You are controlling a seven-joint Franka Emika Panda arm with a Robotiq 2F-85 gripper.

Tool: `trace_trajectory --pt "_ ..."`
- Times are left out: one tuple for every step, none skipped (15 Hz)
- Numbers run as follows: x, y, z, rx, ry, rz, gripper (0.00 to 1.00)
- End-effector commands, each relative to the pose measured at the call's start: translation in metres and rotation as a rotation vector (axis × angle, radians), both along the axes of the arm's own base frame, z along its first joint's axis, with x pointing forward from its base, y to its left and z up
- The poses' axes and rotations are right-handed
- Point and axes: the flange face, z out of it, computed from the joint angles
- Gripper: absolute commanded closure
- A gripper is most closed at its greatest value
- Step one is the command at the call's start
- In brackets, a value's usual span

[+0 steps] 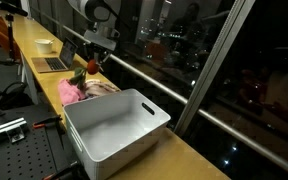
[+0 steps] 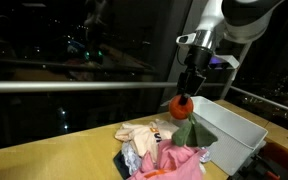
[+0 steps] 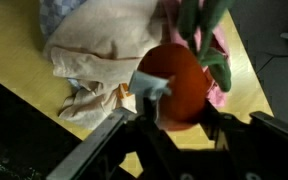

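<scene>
The long wooden table (image 1: pixel 189 152) is stretching under the fingers and running along the dark window. The white plastic bin (image 1: pixel 114 125) is sitting on it to the side of the fingers, near them but not under them, in both exterior views. A pile of clothes (image 2: pixel 149 152), pink and beige, is lying right beneath the fingers and just beside the bin; in the wrist view the beige cloth (image 3: pixel 94 50) is spreading out past the fingertips. A laptop (image 1: pixel 54 63) is lying well behind the fingers along the table, and a small white bowl (image 1: pixel 44 44) is standing farther off beyond it. The gripper (image 2: pixel 185 97) is hanging above the pile, pointing down. A round orange soft toy (image 2: pixel 181 105) with green leaves is sitting between the fingers (image 3: pixel 149 88), its leaves dangling down toward the clothes. The fingers are standing on either side of the toy, but whether they are pinching it or have slackened cannot be told.
</scene>
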Motion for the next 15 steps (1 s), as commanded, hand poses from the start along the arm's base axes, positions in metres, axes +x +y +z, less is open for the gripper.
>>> trace_trajectory --pt "-0.002 -0.003 0.003 0.018 0.039 0.007 0.19" --pt "-0.003 -0.003 0.002 0.016 0.04 0.007 0.11" --pt "-0.006 -0.004 0.001 0.001 0.03 0.006 0.05" --pt "-0.009 -0.006 0.0 -0.019 0.01 0.009 0.01" --pt "-0.013 -0.008 0.0 -0.036 -0.014 0.025 0.0" --pt "-0.015 -0.009 -0.001 -0.048 -0.038 0.04 0.0" --pt "-0.018 -0.012 -0.002 -0.069 -0.06 0.058 0.0" --pt "-0.02 -0.014 -0.003 -0.092 -0.089 0.077 0.0" --pt "-0.021 -0.015 -0.005 -0.107 -0.111 0.091 0.0" --pt "-0.021 -0.016 -0.007 -0.119 -0.13 0.1 0.0" --pt "-0.02 -0.015 -0.01 -0.124 -0.146 0.109 0.0" --pt "-0.019 -0.013 -0.013 -0.127 -0.161 0.12 0.0" --pt "-0.017 -0.009 -0.017 -0.128 -0.173 0.133 0.0" --pt "-0.014 -0.005 -0.022 -0.127 -0.182 0.146 0.0" --pt "-0.01 -0.002 -0.026 -0.125 -0.19 0.157 0.0"
